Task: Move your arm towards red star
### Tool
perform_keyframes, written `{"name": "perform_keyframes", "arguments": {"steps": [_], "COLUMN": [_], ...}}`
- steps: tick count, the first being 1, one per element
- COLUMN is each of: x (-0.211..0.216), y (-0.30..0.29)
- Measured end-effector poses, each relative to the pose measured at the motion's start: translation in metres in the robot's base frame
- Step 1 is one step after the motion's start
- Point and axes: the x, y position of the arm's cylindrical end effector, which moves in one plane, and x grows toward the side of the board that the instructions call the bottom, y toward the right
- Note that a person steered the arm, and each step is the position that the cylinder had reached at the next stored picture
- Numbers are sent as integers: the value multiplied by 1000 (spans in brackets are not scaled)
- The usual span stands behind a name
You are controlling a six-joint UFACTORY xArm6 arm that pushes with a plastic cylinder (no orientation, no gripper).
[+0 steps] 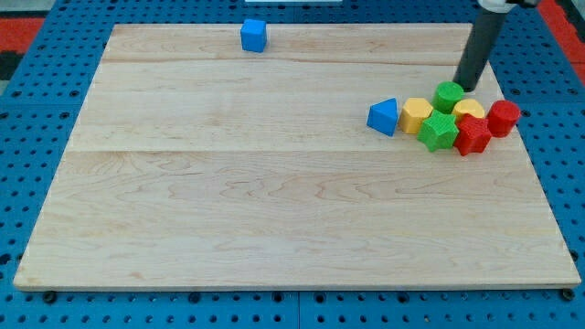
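Nearest the camera: bare wooden board, pale planks, its front edge along the view's bottom. No writing, brand or label readable anywhere. No containers on the board.

Blue pegboard surface surrounds the board on all sides; red patches of the same surface show at the view's top corners.

Blocks, all loose on the wood:
- blue cube, alone near the board's far edge, at about 11 o'clock from board centre, well apart from the rest.
- Cluster at about 2 o'clock from board centre, packed close:
 - blue triangular block, at the cluster's 9 o'clock end, just beside the yellow hexagonal block.
 - green cylinder-like block, at the cluster's 12 o'clock.
 - yellow block (shape unclear, largely hidden behind neighbours).
 - green star, at the cluster's 6 o'clock, touching the red star.
 - red star, task object, between the green star and the red cylinder-like block.

Tool: dark rod comes down from the view's top right. My tip rests on the board just beside the green cylinder-like block, at its 2 o'clock; contact cannot be confirmed. Red star lies at roughly 6 o'clock from my tip, with the yellow block between them. Rod has no jaws, nothing to open, and holds nothing.
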Motion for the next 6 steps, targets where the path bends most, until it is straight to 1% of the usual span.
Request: {"name": "perform_keyframes", "arguments": {"steps": [1,2,3,4,5,6], "x": [-1,46,63,100,105,83], "y": [53,92,66,51,16,-23]}}
